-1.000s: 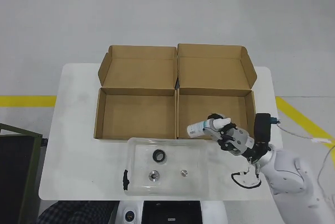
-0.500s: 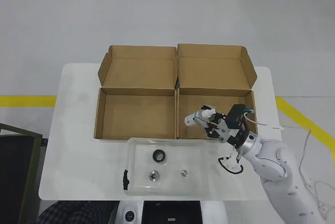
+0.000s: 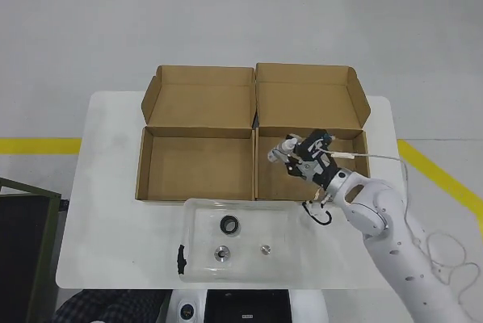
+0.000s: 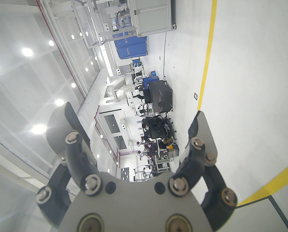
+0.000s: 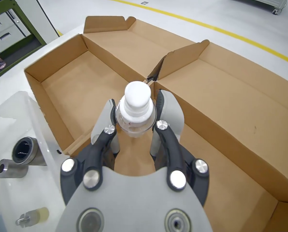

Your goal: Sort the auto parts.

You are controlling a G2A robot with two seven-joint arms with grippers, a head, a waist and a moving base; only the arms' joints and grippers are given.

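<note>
My right gripper (image 3: pixel 291 156) (image 5: pixel 135 112) is shut on a small clear bottle with a white cap (image 3: pixel 280 149) (image 5: pixel 136 108), held above the right cardboard box (image 3: pixel 350 153) (image 5: pixel 230 112) near the wall it shares with the left cardboard box (image 3: pixel 195 167) (image 5: pixel 83 83). Both boxes look empty. In the clear plastic tray (image 3: pixel 197 211) (image 5: pixel 11 105) lie a black-lined steel bushing (image 3: pixel 230 225) (image 5: pixel 28 147), a steel cylinder (image 3: pixel 223 254) (image 5: pixel 10 169) and a small pin (image 3: pixel 265 249) (image 5: pixel 32 216). My left gripper (image 4: pixel 134 119) is open, pointing into the room with nothing between its fingers.
The boxes' lids (image 3: pixel 249 95) lie open toward the table's far edge. A black curved part (image 3: pixel 180 259) rests on the tray's left rim. Bare white table (image 3: pixel 112 186) spreads left of the boxes. A green cabinet (image 3: pixel 7 242) stands beside the table.
My right gripper has carried the bottle from the right box's front wall farther over the box, down and slightly left. The tray's parts have not moved.
</note>
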